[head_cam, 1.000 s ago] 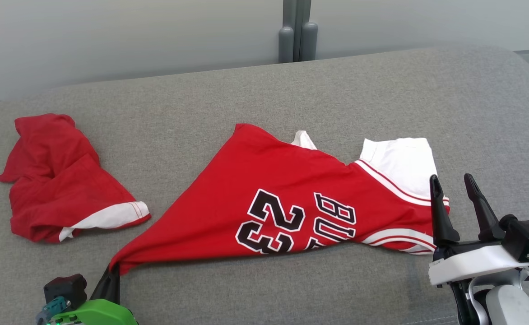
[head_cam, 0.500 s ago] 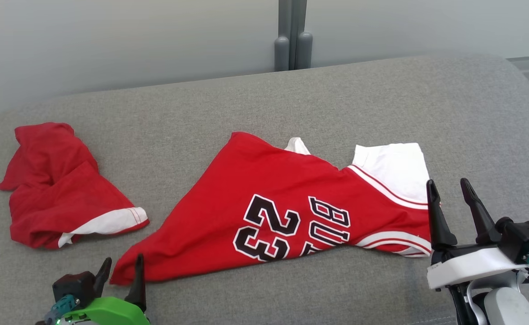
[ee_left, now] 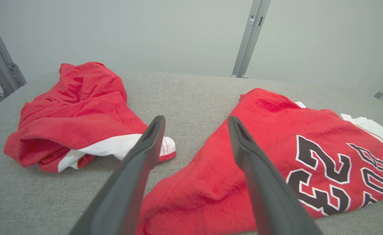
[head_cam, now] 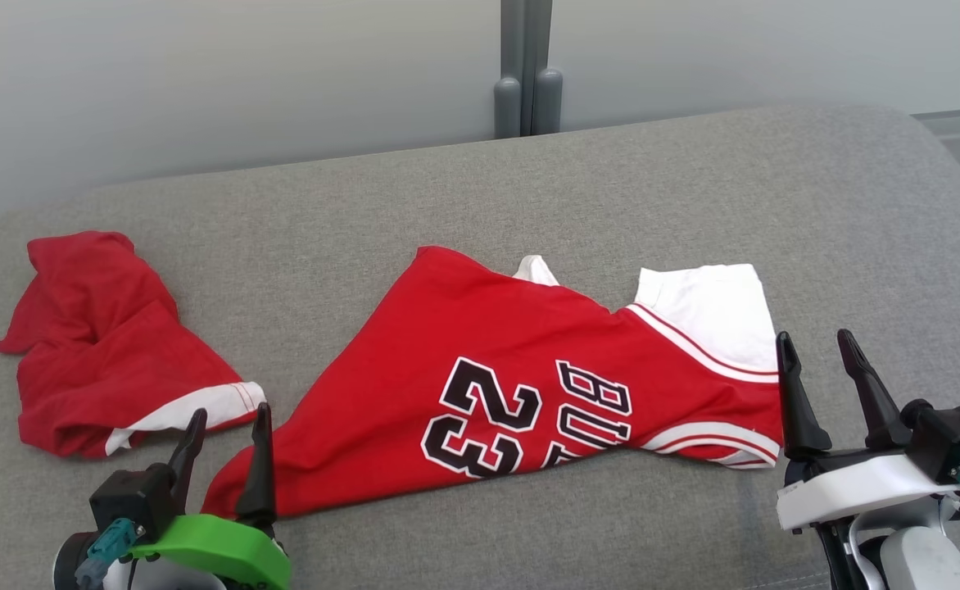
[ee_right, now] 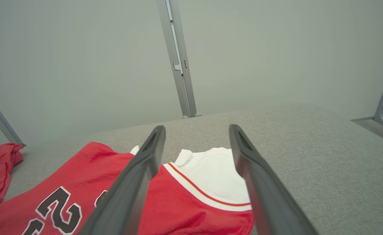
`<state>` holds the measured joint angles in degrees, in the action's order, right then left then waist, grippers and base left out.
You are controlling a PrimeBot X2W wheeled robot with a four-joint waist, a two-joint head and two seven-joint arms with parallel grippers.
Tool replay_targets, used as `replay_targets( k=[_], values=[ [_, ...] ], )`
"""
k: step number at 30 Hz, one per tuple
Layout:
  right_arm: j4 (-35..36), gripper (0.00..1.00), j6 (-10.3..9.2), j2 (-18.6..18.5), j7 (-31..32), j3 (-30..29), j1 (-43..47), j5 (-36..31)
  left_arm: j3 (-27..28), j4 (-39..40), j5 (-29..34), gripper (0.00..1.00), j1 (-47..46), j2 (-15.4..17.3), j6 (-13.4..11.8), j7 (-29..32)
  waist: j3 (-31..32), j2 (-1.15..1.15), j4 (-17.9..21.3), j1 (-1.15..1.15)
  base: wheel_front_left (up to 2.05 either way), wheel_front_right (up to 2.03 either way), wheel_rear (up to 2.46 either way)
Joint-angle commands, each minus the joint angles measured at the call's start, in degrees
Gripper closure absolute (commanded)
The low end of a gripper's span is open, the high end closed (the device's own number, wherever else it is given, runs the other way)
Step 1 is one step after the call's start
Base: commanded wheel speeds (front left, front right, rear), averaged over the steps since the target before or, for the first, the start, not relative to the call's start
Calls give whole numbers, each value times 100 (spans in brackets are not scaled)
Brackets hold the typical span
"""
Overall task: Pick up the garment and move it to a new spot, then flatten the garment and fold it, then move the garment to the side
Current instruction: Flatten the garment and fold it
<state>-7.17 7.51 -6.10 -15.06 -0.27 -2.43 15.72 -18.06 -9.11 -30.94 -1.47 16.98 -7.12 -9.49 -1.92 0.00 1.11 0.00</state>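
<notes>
Head view: left gripper (head_cam: pixel 231 411) low at the near edge, jaws spread wide, nothing pinched. Red no. 23 jersey (head_cam: pixel 529 369) rumpled on the grey cushion (head_cam: pixel 693 188), its near corner just behind the inner finger. Second red garment (head_cam: pixel 103 360), bunched w/ a white cuff, just beyond the outer finger. Right gripper (head_cam: pixel 814 336) also spread and empty, inner finger in front of the jersey's striped end, contact unclear. Left wrist view: fingers (ee_left: pixel 139 169) apart, jersey corner below and between them, running off past the view-right one w/ the digits on that side; bunched garment past the view-left one, apart from the jersey. Right wrist view: fingers (ee_right: pixel 257 182) apart, white sleeve between the tips, red body w/ lettering under the view-left finger, bare cushion past the other.
</notes>
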Motion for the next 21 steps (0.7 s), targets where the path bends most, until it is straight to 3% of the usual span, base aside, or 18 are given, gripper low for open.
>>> replay_targets(
  k=[1,13,21],
  values=[
    [-9,0,-5,-7,-25,8,66,30,12,81,61,0,-75,-13,-19,-80,2,0,16,0,0,0,0],
    [-11,0,-4,45,-25,41,90,32,196,386,-7,0,129,-212,-159,-437,103,0,106,0,0,0,0],
    [-19,0,-4,39,-25,32,82,30,43,314,78,0,69,-366,-48,-506,147,0,81,0,0,0,0]
  ],
)
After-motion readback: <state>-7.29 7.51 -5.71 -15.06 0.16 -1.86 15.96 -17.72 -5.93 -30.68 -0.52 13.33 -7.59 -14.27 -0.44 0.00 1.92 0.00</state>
